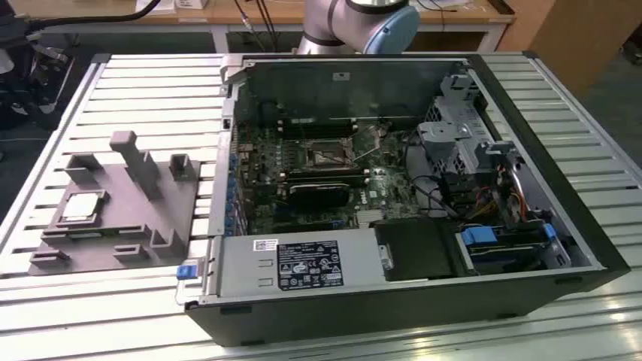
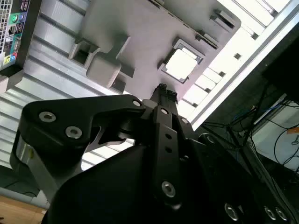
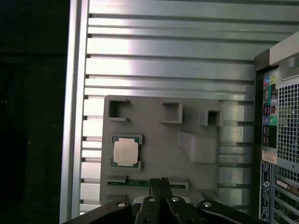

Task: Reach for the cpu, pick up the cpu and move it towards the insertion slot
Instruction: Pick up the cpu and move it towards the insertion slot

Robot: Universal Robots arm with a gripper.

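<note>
The cpu (image 1: 83,207) is a pale silver square chip lying flat in a recess of the grey fixture (image 1: 150,218), at the exterior view's left. It also appears in both wrist views, cpu (image 3: 126,151) and cpu (image 2: 181,64). My gripper (image 3: 161,181) hangs above the fixture, a short way off to one side of the chip and not touching it. Its fingertips (image 2: 162,88) are pressed together with nothing between them. The insertion slot (image 1: 326,155) is the small square socket with a metal frame on the green board inside the open computer case.
The open black case (image 1: 561,248) takes up the middle and right of the slatted aluminium table (image 1: 150,90). Upright posts (image 1: 135,162) rise from the fixture beside the chip. A green strip (image 3: 140,183) lies in a fixture groove near my fingertips. The arm's base (image 1: 361,22) stands behind the case.
</note>
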